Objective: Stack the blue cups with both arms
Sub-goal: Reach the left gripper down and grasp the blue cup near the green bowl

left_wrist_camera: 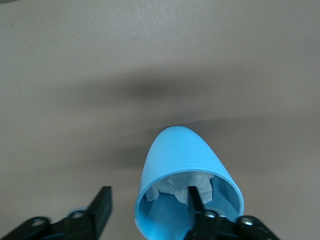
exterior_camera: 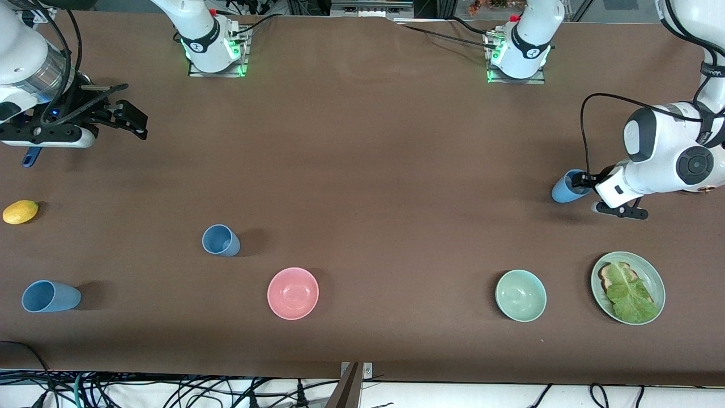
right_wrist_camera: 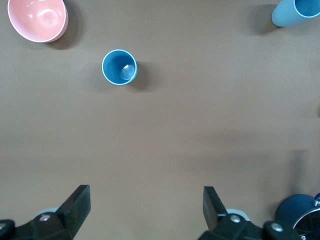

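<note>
Cups come first: 3 blue ones show on the brown desk (exterior_camera: 362, 170). The first blue cup (exterior_camera: 568, 187) sits at the left arm's end, upright, and the left pincer (exterior_camera: 583, 182) has 1 finger (left_wrist_camera: 195, 197) inside its mouth and the other finger outside the wall, not pressed against it; crumpled white paper (left_wrist_camera: 180, 187) lies inside. The second blue cup (exterior_camera: 221, 240) stands upright toward the right arm's end, farther from the front camera than the pink bowl (exterior_camera: 293, 293) beside it. The third blue cup (exterior_camera: 50, 296) stands upright near the desk's end, nearer the camera than the lemon (exterior_camera: 20, 211).

The right pincer (exterior_camera: 133, 122) hangs spread wide over bare desk at the right arm's end, and that arm waits.

A pale green bowl (exterior_camera: 520, 295) sits beside a green plate (exterior_camera: 657, 277) holding toast and lettuce (exterior_camera: 630, 297).
</note>
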### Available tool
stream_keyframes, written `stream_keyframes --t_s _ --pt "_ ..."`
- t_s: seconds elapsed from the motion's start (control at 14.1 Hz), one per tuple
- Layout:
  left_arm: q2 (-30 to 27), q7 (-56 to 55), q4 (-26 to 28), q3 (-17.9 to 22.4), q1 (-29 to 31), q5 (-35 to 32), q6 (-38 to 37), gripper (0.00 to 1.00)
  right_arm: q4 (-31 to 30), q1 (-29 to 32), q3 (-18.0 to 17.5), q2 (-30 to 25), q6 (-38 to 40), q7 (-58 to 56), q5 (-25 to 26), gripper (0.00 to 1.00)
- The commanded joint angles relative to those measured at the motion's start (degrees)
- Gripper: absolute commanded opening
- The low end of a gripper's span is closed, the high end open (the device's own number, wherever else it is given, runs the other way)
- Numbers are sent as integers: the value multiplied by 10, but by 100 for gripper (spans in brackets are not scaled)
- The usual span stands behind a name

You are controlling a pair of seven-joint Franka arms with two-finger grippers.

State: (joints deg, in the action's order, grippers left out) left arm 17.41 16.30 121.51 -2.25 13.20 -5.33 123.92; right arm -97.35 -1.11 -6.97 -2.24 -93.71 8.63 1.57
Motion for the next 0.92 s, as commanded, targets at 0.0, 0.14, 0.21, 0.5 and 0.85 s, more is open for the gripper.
stream_keyframes --t_s 0.0,0.14,0.21,0.5,0.85 --pt "-4 11 8 -3 2 -10 7 0 3 -3 2 0 5 6 -8 100" --pt "-4 11 6 -3 2 -8 4 0 3 -3 2 0 6 6 -8 100" --pt "-4 11 5 -3 2 -7 4 0 1 -3 2 0 5 6 -8 100" --pt "-4 11 2 -3 1 -7 1 0 1 -3 2 2 5 5 -8 100" --pt "-22 1 -47 -32 -5 3 -67 0 1 -3 2 2 6 5 -8 100"
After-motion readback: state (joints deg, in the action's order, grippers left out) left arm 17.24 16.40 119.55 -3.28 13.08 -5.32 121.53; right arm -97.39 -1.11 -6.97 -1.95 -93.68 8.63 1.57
